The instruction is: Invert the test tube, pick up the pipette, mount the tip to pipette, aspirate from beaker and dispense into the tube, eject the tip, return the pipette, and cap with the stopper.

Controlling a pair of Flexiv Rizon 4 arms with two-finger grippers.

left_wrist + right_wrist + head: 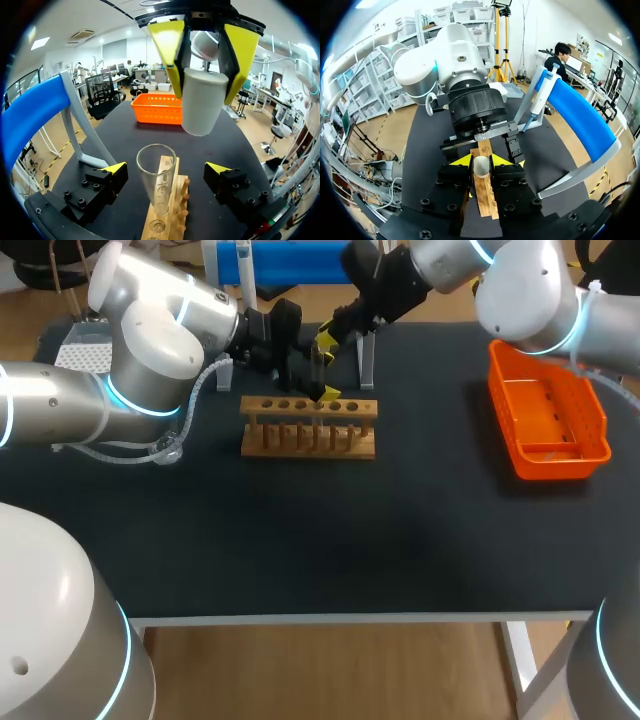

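Table — right fingers grip stopper over tube; left fingers released; rack in plain view.

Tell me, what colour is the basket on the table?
Bright orange basket, clearest in the head view.

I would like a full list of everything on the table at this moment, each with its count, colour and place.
test tube: one, clear, upright in the wooden rack.
stopper: one, pale grey, above the tube's mouth.
wooden rack: one, light brown, middle of the table.
pipette: one, white, hanging on the stand.
stand: one, blue, far edge of the table.
basket: one, orange, right side of the table.
perforated box: one, white, far left corner.
table: one, black.
left gripper: one, yellow tips, open on either side of the tube.
right gripper: one, yellow tips, shut on the stopper.
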